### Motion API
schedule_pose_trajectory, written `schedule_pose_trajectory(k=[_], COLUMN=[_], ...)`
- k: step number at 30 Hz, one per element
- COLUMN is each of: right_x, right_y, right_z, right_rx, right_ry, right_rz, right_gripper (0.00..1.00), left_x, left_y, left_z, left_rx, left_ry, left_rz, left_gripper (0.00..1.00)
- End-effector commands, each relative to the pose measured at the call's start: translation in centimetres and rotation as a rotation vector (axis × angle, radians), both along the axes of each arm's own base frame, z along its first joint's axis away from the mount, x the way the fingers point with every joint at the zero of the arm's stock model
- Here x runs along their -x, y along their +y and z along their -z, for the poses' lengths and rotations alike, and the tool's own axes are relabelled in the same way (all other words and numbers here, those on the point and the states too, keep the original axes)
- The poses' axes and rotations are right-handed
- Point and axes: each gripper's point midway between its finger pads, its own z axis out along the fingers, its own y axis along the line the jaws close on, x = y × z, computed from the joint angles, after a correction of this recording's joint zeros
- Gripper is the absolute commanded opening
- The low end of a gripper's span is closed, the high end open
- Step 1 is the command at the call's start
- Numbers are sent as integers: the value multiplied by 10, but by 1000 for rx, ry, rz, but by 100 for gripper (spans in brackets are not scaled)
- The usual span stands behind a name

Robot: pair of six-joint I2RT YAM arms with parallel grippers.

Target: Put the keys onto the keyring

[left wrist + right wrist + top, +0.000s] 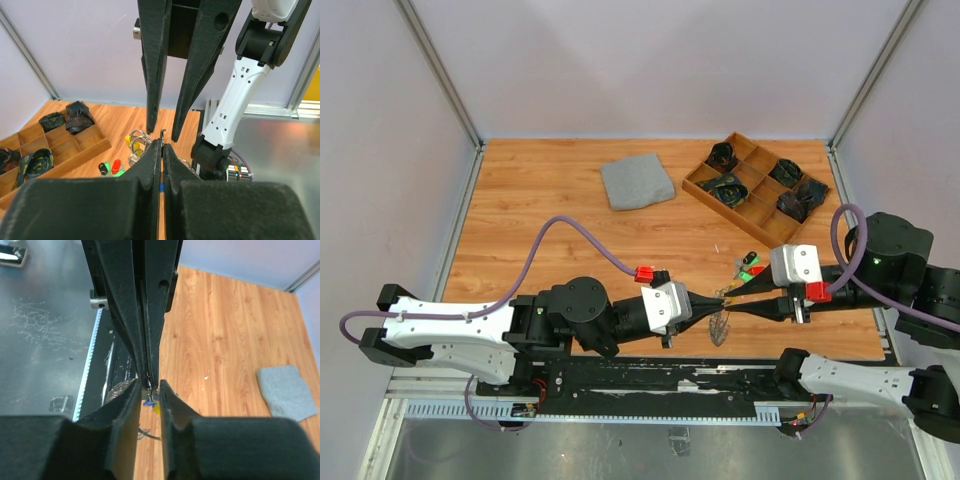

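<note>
My left gripper (718, 300) and right gripper (732, 306) meet tip to tip near the table's front edge. The left gripper (163, 142) is shut on a thin metal bit of the keyring (720, 328), whose jagged silvery mass hangs just below. The right gripper (149, 383) stands slightly open, its fingers on either side of that metal bit and of the left fingertips. A blue key (149, 402) and a yellow key (157, 408) hang under the grip. Green, red and black-headed keys (750, 266) lie on the wood just behind the grippers, and they show beside silvery rings (136, 142).
A folded grey cloth (637, 182) lies at the back middle. A wooden compartment tray (692, 184) with dark bundled items sits at the back right. The table's front edge and a metal rail (620, 410) run just below the grippers.
</note>
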Motion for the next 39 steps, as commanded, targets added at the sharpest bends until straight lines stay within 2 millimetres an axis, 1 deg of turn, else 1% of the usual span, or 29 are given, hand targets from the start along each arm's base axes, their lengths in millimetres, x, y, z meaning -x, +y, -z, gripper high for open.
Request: schedule_pose_trajectory(k=[1,2,4,5,10,12,14,16,18,19,20,23,24,28,32,34,36,39], right_x=[-4,-5,-9,-10,-25,-36,-49,-65,-80,-90,-102,-130,-135,-150,-164,-171,-182,-200], right_y=[-2,-3,-7,-13,-30,-37,-45,-54,-63,-71,-77,-98,-101,-92,-84,-78,-80,-91], right_z=[-26,-31,-37,-44,-61,-62,-59,-53,-45,-42,-35,-13,-8,13,32,48,68,104], right_rx=[-133,-163,-220,-268,-452,-508,-538,-539,-509,-490,-454,-331,-294,-154,-75,-45,-36,-31], right_ry=[-87,-106,-143,-170,-226,-218,-191,-143,-106,-84,-65,-23,-16,6,75,180,318,506], right_rz=[25,37,71,95,241,323,423,539,651,727,819,1066,1116,1200,1234,1211,1214,1266], right_gripper=[28,32,37,39,45,49,57,62,64,65,65,64,64,63,63,64,64,65], left_x=[-3,-3,-3,-3,0,1,2,0,-2,-4,-5,-9,-8,-9,-11,-14,-16,-21], left_y=[5,6,11,14,28,32,35,37,38,38,38,35,33,30,32,34,36,39], left_z=[-18,-21,-26,-28,-40,-41,-43,-43,-41,-41,-39,-36,-33,-27,-22,-20,-16,-10], left_rx=[70,85,119,137,210,225,234,235,226,223,216,189,173,143,138,135,127,118], left_ry=[-7,-6,-4,-3,-14,-21,-29,-30,-29,-26,-23,-11,-9,6,20,28,36,53], left_rz=[-20,-18,-17,-16,2,9,14,6,-9,-18,-27,-46,-46,-50,-63,-78,-86,-96], left_gripper=[1,1,1,1,0,0,0,1,1,0,0,1,0,1,1,0,1,0])
